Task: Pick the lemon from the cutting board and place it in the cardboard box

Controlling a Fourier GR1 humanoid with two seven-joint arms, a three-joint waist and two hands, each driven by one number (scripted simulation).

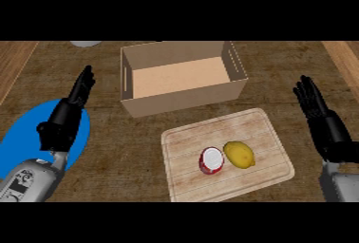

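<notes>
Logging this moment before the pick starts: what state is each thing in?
lemon: on the cutting board, beside a red-and-white halved fruit
cardboard box: open, nothing inside
left hand: open, holding nothing
right hand: open, holding nothing

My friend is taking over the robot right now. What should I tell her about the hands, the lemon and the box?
Left hand: open, fingers up, resting at the left over the blue plate, holding nothing.
Right hand: open, fingers up, resting at the right, holding nothing.
Lemon: on the cutting board, beside a halved red fruit with white flesh.
Cardboard box: open, just behind the board, nothing visible inside.
Done: nothing yet.
Left: grasp the lemon, probably with the nearer right hand, lift it and set it in the box.
</notes>
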